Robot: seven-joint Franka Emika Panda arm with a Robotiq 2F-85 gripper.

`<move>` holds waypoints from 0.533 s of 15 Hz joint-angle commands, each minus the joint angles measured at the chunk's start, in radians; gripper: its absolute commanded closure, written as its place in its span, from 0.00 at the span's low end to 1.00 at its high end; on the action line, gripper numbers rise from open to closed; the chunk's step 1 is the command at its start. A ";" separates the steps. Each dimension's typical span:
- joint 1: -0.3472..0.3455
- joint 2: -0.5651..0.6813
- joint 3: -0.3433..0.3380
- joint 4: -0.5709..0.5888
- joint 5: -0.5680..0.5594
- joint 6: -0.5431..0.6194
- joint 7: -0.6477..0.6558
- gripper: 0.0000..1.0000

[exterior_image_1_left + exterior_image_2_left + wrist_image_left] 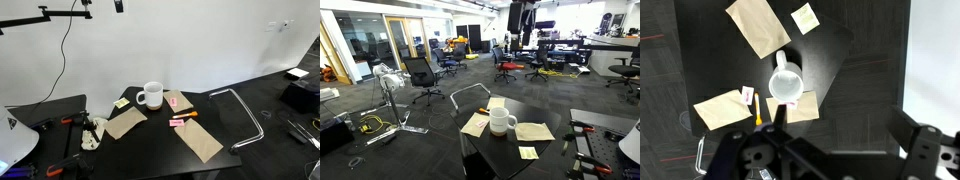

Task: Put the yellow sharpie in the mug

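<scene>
The white mug [786,85] stands upright near the middle of the black table [870,40], its handle toward the far side in the wrist view. The yellow sharpie [756,108] lies flat on the table just left of the mug, beside a pink note [747,95]. In an exterior view the sharpie [183,118] lies to the right of the mug [150,95]. My gripper [840,122] hangs high above the table, open, with nothing between its fingers. It shows only at the top edge in an exterior view [118,5].
Brown paper pieces [758,25] [720,108] [800,108] and a yellow paper note [805,17] lie around the mug. A bent metal tube frame [245,105] stands off the table's edge. Office chairs [420,72] stand farther away.
</scene>
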 commanded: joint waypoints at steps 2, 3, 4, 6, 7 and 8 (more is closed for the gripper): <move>0.011 0.001 -0.009 0.002 -0.004 -0.002 0.003 0.00; 0.011 0.001 -0.009 0.002 -0.004 -0.002 0.003 0.00; 0.011 0.001 -0.009 0.002 -0.004 -0.002 0.003 0.00; 0.011 0.001 -0.009 0.002 -0.004 -0.002 0.003 0.00; 0.007 0.006 -0.011 0.003 -0.013 0.014 -0.001 0.00; 0.000 0.014 -0.014 0.007 -0.030 0.025 -0.007 0.00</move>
